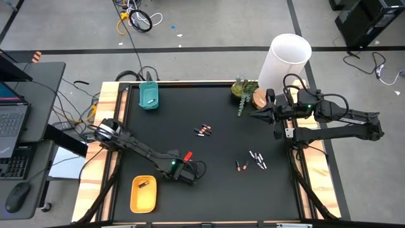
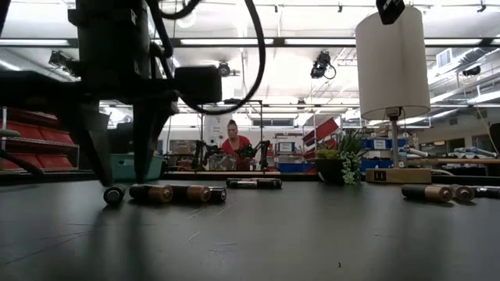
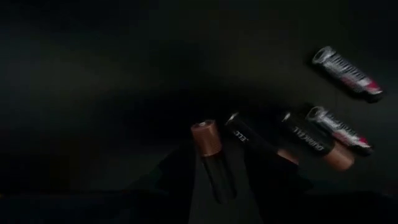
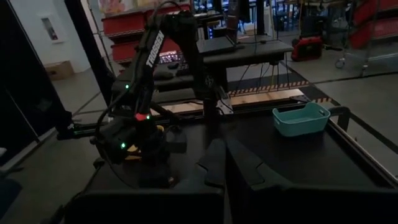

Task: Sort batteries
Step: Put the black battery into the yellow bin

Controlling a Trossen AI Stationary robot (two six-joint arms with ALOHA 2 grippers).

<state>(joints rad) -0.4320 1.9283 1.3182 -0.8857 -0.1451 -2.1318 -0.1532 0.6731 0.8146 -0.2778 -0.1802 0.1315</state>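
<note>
My left gripper [image 1: 182, 170] points down, low over the near left of the black table, open. In the low view its fingertips [image 2: 121, 181] hover just above several batteries [image 2: 152, 192]. In the left wrist view one copper-ended battery [image 3: 211, 160] lies on the table between the fingers, with other batteries [image 3: 314, 146] beside it. More batteries lie mid-table [image 1: 202, 130] and to the right [image 1: 257, 158]. One battery [image 1: 143, 184] lies in the yellow tray [image 1: 136, 202]. My right gripper [image 1: 259, 116] waits shut, high over the far right.
A teal tray [image 1: 149, 95] stands at the far left of the table. A lamp with a white shade [image 1: 288, 60] and a small plant [image 1: 243, 92] stand at the far right. A person [image 2: 233, 140] sits far behind the table.
</note>
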